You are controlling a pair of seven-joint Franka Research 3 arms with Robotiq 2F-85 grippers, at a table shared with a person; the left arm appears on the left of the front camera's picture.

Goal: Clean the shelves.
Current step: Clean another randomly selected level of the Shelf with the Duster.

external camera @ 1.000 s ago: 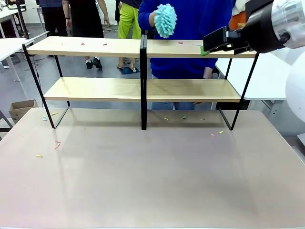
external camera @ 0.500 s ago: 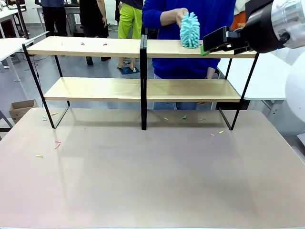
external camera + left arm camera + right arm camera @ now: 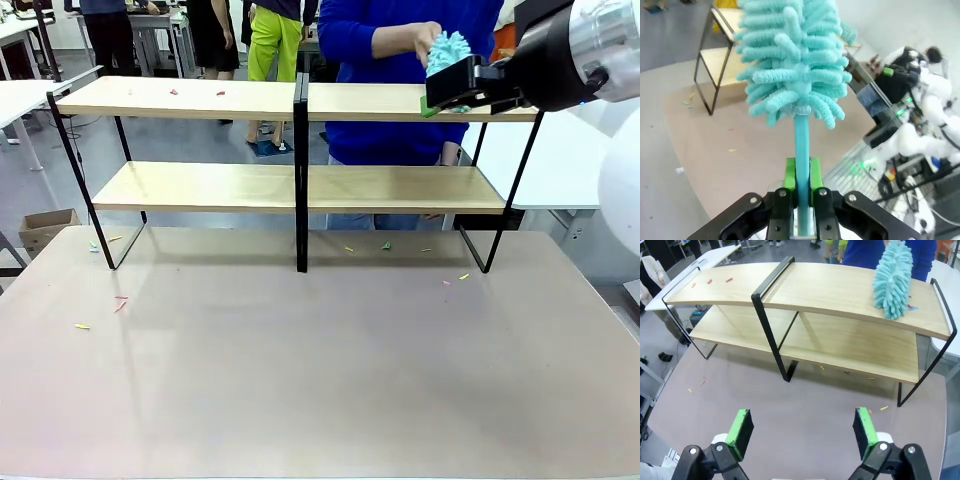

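Note:
The shelves (image 3: 400, 188) stand across the far half of the table, two tiers of light boards on a black frame. A person in blue (image 3: 385, 60) holds a teal duster (image 3: 447, 50) down on the top right board, just behind my right gripper (image 3: 435, 100). The right wrist view looks down on the shelves (image 3: 830, 290) and that duster (image 3: 892, 282), with my right gripper (image 3: 802, 432) open and nothing between its green pads. My left gripper (image 3: 799, 197) is shut on the handle of a second teal duster (image 3: 795, 55), held upright away from the shelves (image 3: 720, 62).
Small red scraps (image 3: 172, 92) lie on the top left board. Coloured bits (image 3: 120, 303) dot the brown table (image 3: 320, 380), some under the shelves (image 3: 385, 245). A cardboard box (image 3: 45, 225) sits on the floor at left. White tables flank the scene, and people stand behind.
The person's duster came down from the air onto the top right board and swept right, ending behind my right gripper. My left arm has moved slightly; my right arm has not.

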